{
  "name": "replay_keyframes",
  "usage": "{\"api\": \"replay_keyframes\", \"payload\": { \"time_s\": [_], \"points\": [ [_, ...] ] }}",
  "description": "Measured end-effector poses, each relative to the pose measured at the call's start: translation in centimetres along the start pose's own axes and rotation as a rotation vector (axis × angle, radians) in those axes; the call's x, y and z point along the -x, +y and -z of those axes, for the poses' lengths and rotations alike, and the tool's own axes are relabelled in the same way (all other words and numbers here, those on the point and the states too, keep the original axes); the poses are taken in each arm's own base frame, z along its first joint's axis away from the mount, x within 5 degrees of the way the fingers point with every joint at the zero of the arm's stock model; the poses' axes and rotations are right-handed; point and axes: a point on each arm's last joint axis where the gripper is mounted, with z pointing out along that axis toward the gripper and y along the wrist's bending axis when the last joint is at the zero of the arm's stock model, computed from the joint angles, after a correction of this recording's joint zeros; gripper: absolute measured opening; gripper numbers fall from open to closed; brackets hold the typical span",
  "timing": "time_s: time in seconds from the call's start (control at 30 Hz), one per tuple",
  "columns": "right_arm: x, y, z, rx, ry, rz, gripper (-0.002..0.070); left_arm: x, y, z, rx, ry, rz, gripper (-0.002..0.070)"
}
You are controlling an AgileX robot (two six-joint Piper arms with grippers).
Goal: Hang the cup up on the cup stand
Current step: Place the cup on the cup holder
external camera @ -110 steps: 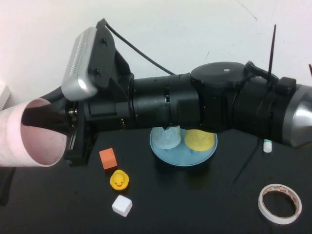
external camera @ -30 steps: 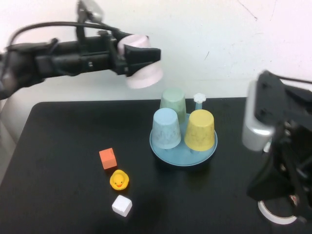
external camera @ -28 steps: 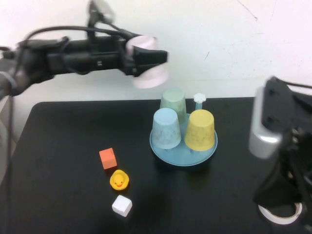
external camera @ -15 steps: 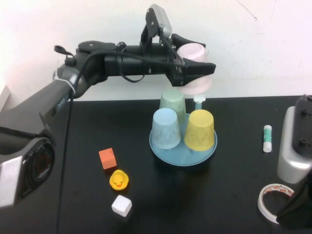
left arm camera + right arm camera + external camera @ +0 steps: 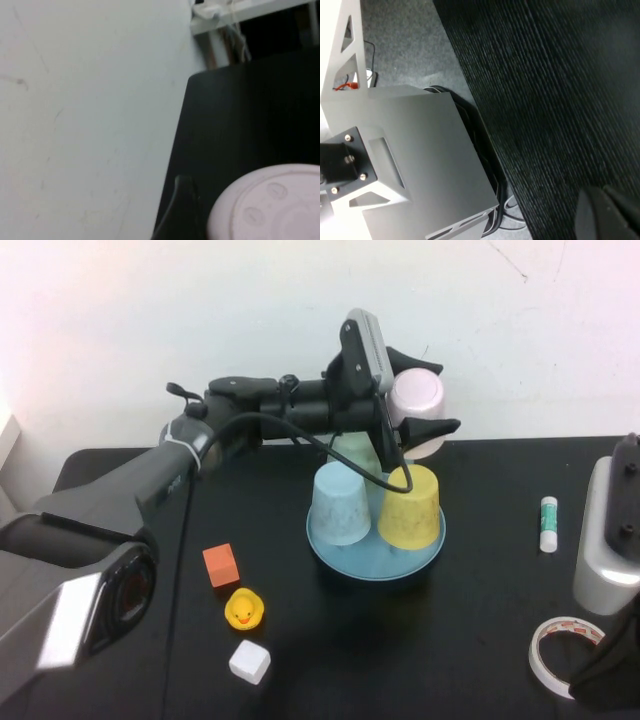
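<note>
1. White wall stood behind the black table (image 5: 330, 650), and you had the cup stand (image 5: 345, 557) near the middle of the table.
2. Your left gripper (image 5: 418, 426) was high above the far side of the stand, at about 12 o'clock from the stand's centre, its fingers pinching the pink cup (image 5: 416, 400), which was turned bottom up, not quite upright.
3. The left wrist view showed mostly the white wall, and the cup's round base (image 5: 270, 205) over the dark table.
4. Your right gripper (image 5: 607, 212) was parked high at about 4 o'clock from the stand; I cannot tell how it stood.
5. I judge the task was mostly done: the cup was carried and inverted. What was left was to lower it on the free peg, which I could not see, and to release.
6. The light blue cup (image 5: 338, 503), the yellow cup (image 5: 411, 506) and a green cup (image 5: 355, 451) sat already on the stand.
7. Against half a second before, the cup had moved a little lower and toward 3 o'clock, and it hid now the white flower knob which was visible then.
</note>
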Motion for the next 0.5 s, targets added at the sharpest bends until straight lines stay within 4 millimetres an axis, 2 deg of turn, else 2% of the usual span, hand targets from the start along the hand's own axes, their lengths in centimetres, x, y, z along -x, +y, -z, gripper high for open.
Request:
{"api": "replay_keyframes", "payload": {
  "time_s": [0.23, 0.5],
  "points": [
    [0.0, 0.0, 0.0, 0.002, 0.0, -0.006, 0.0007, -2.0, 0.0, -0.3, 0.044, 0.052, -0.049, 0.0561],
    [0.0, 0.0, 0.0, 0.002, 0.0, -0.006, 0.0006, -3.2, -0.3, -0.6, 0.046, 0.066, -0.036, 0.0561]
  ]
}}
